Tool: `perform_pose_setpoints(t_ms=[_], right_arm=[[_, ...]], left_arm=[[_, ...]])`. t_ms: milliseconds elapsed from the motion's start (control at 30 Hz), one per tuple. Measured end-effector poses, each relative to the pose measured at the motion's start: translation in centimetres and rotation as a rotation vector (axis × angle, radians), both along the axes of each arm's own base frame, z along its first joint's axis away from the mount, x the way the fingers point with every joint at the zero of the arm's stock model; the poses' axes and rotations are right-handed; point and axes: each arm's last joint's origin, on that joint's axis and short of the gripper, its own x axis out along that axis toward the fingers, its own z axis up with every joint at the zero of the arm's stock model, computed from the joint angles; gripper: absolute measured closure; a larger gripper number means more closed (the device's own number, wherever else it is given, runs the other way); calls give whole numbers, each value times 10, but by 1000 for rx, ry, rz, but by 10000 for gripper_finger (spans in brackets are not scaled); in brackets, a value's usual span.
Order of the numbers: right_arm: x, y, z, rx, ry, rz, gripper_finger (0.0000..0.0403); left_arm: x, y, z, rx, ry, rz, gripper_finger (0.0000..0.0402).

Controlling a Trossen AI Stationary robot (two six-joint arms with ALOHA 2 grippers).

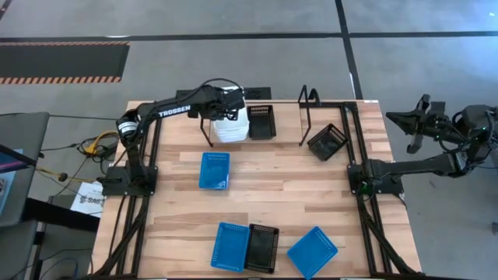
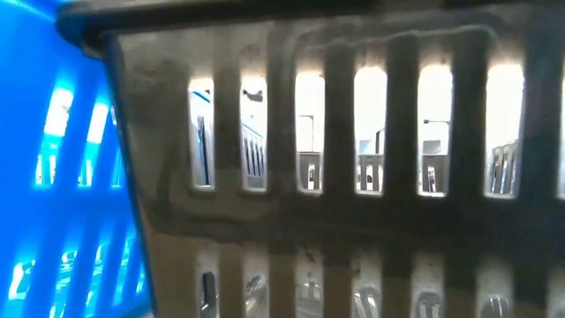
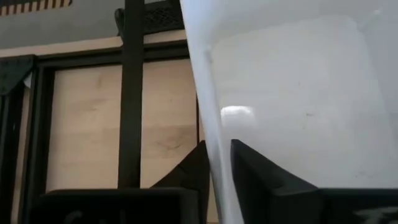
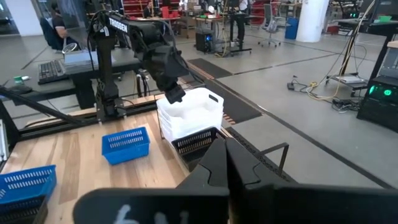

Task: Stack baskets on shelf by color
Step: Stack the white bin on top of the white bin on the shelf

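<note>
A stack of white baskets (image 1: 232, 126) (image 4: 189, 118) stands at the left end of the black shelf (image 1: 305, 117), by the table's far edge. My left gripper (image 1: 229, 103) (image 3: 219, 144) is over this stack, shut on the top white basket (image 3: 298, 93). A black basket (image 1: 261, 121) lies beside the stack. Another black one (image 1: 327, 141) lies tilted at the shelf's right end. One blue basket (image 1: 214, 169) sits mid-table. Two blue ones (image 1: 230, 246) (image 1: 313, 251) and a black one (image 1: 262, 247) are near the front edge. My right gripper (image 1: 391, 117) (image 4: 226, 144) is shut, off the table's right side. My left gripper holds the top white basket by one thin side wall (image 3: 211, 124), near its rim. One finger (image 3: 261, 180) is inside the basket and the other (image 3: 194, 177) outside. The fingers come from above, slanting down. The basket stays upright, nested on the white stack (image 4: 186, 134).
The shelf's upright loops (image 1: 308, 97) rise at the far edge, right of the stack. A black frame rail (image 3: 130, 93) stands close beside my left gripper. In the low view a black basket (image 2: 353, 177) and a blue one (image 2: 62, 177) fill the picture.
</note>
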Motion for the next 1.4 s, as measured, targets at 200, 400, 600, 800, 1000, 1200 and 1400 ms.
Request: perform_pose_setpoints(t_ms=[200, 400, 600, 800, 1000, 1200, 1400], right_arm=[[0, 0, 0, 0, 0, 0, 401], [0, 0, 0, 0, 1, 0, 401], [0, 0, 0, 0, 1, 0, 401], [0, 0, 0, 1, 1, 0, 401], [0, -1, 0, -3, 2, -23, 401], [0, -1, 0, -3, 2, -24, 401], [0, -1, 0, -3, 2, -25, 401]], left_arm=[[2, 1, 14, 17, -9, -35, 298], [2, -1, 46, 77, -34, -37, 264], [5, -11, 83, 202, -68, -82, 255], [11, -23, 98, 286, -94, -120, 258], [17, -23, 83, 222, -90, -174, 327], [21, -25, 61, 161, -69, -194, 393], [28, -23, 28, 121, -82, -204, 400]])
